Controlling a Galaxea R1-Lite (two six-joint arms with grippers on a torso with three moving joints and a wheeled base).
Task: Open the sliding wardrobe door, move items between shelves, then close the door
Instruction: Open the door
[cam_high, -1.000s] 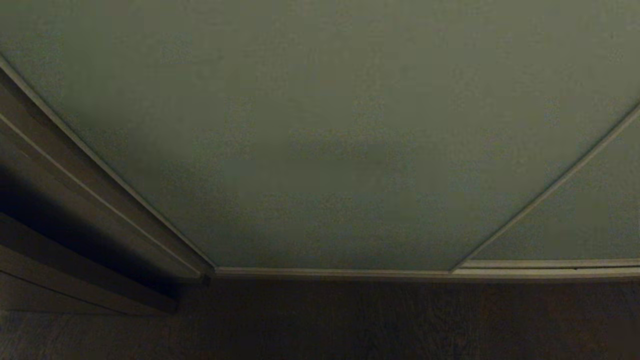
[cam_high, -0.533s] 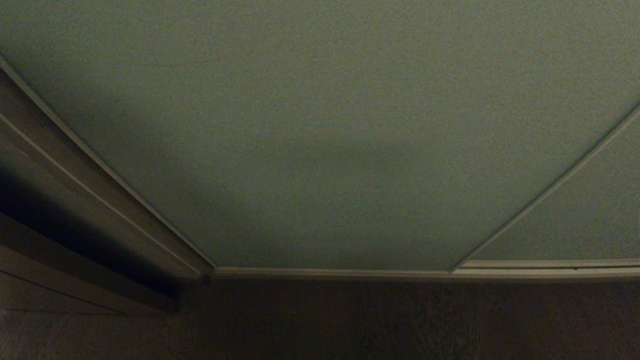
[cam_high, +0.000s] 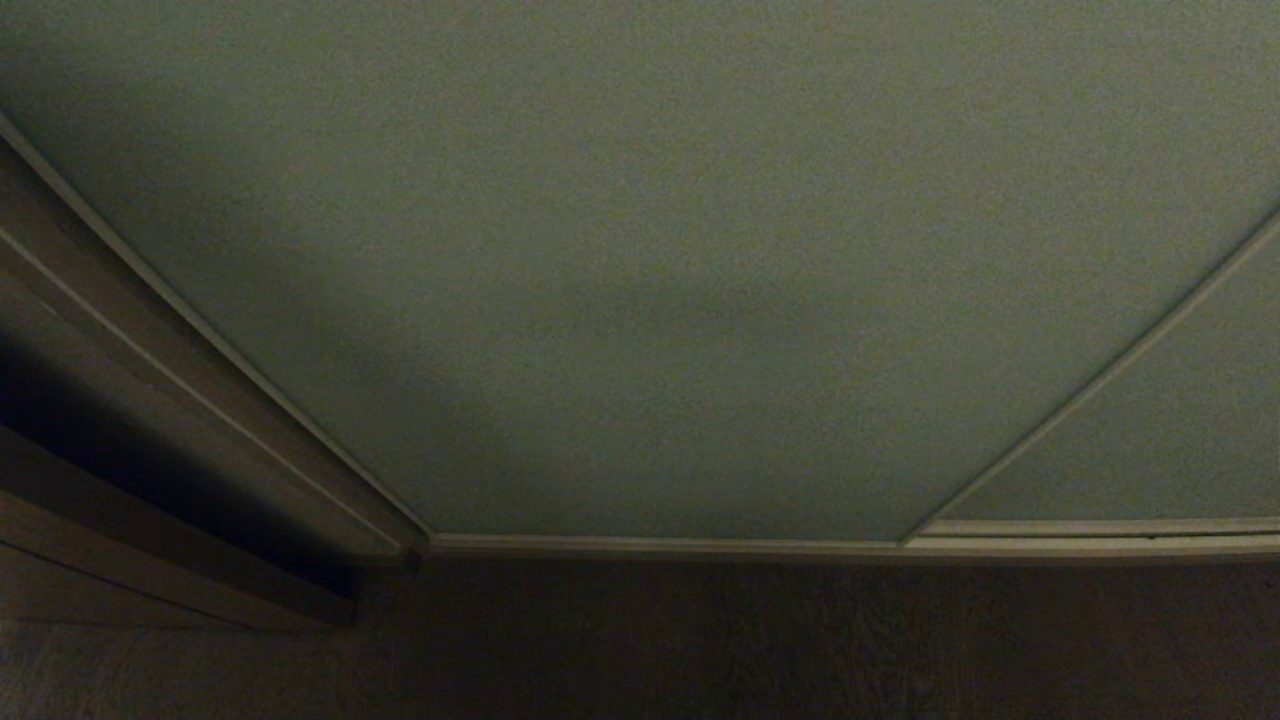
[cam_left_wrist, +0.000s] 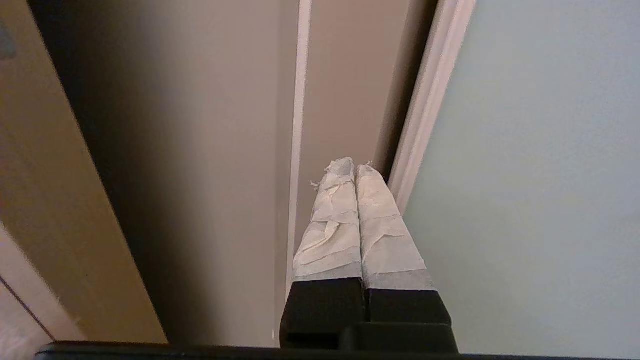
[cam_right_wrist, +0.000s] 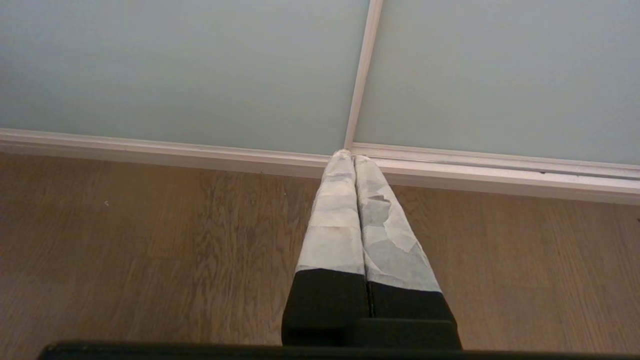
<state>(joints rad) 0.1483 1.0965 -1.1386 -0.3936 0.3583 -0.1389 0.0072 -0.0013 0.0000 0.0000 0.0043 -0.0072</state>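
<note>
The sliding wardrobe door (cam_high: 640, 270) is a wide pale grey-green panel filling the head view, with a slim light frame. A second alike panel (cam_high: 1150, 440) shows at the right. Neither arm shows in the head view. In the left wrist view my left gripper (cam_left_wrist: 354, 167) is shut and empty, its taped fingertips close beside the door's light frame edge (cam_left_wrist: 425, 110), with the door panel (cam_left_wrist: 540, 175) on one side. My right gripper (cam_right_wrist: 348, 156) is shut and empty, pointing at the seam between the two panels above the floor. The items and the shelves are out of view.
The wardrobe's beige side post (cam_high: 190, 400) and a dark gap (cam_high: 120, 450) lie at the door's left end. A light bottom track (cam_high: 700, 546) runs along the dark wooden floor (cam_high: 700, 640). A beige side panel (cam_left_wrist: 345, 90) stands ahead of the left gripper.
The head view has not shifted and the door panels stand where they were. A soft shadow on the door panel has spread a little.
</note>
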